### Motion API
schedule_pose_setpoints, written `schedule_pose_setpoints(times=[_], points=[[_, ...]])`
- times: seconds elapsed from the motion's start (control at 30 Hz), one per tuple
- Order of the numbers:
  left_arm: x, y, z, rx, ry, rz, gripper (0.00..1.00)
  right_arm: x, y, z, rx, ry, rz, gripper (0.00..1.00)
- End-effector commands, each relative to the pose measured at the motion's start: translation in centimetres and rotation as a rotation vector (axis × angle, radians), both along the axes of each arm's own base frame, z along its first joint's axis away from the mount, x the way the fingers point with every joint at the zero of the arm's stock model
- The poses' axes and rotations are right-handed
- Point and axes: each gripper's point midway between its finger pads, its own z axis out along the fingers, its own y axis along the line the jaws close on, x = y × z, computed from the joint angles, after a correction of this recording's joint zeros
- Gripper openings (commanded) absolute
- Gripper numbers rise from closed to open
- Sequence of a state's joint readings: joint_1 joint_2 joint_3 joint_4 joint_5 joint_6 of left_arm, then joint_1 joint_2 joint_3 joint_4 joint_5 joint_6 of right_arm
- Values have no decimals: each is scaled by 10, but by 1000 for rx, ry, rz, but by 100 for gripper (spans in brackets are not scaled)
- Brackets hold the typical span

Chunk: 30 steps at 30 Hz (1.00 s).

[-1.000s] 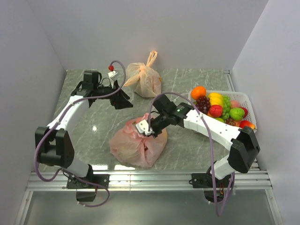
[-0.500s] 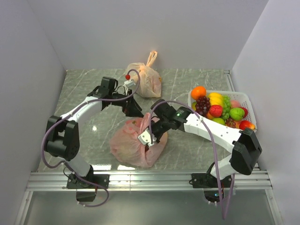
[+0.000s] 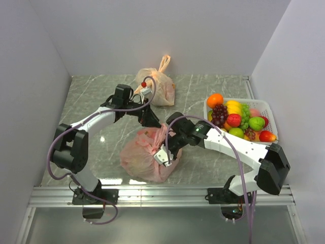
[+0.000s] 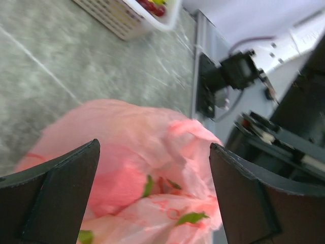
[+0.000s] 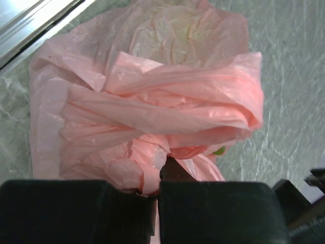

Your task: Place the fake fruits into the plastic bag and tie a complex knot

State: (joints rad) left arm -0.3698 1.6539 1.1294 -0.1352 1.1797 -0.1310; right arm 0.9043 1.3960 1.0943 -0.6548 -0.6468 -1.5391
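On the marble table (image 3: 203, 157), the pink-red plastic bag (image 3: 144, 155) bulges near-centre, handles twisted with no finished knot showing; tying looks unfinished. The white basket (image 3: 269, 114) at right holds many fake fruits (image 3: 233, 120). A pale orange bag (image 3: 157, 86) stands far behind. The right gripper (image 5: 157, 185) pinches the bag's plastic; the left gripper (image 3: 152, 120) hovers above it, spread wide.

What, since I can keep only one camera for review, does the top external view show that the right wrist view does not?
Only the top view: the basket of fake fruits and the pale orange bag. Only the right wrist view: close up, the right tool shut on a twisted fold of it. Both: that pink-red bag on the marble table, and at least part of the left tool by it.
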Motion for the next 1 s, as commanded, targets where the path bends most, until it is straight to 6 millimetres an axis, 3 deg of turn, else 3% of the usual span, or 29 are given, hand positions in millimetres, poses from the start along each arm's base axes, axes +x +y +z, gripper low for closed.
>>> schedule_pose_setpoints(times=[0.0, 0.13, 0.27, 0.63, 0.83, 0.87, 0.93, 0.97], points=[[29, -5, 6, 1, -67, 92, 95, -6, -1, 9, 26, -45, 31, 0], [33, -11, 10, -23, -56, 75, 88, -7, -4, 5, 24, -61, 37, 0], [21, -16, 7, -25, -29, -6, 82, -8, -5, 4, 24, -55, 32, 0], [-16, -29, 13, -69, 19, -164, 79, -6, -3, 5, 21, -58, 34, 0], [-17, -28, 10, -47, -21, -208, 59, -6, -5, 3, 20, -55, 26, 0], [-21, -25, 7, -33, -24, -217, 47, -7, -5, 4, 20, -53, 24, 0], [-17, -19, 13, -39, -45, -210, 36, -8, -6, 4, 22, -48, 20, 0], [-15, -16, 15, -42, -49, -200, 24, -8, -5, 5, 24, -50, 20, 0]])
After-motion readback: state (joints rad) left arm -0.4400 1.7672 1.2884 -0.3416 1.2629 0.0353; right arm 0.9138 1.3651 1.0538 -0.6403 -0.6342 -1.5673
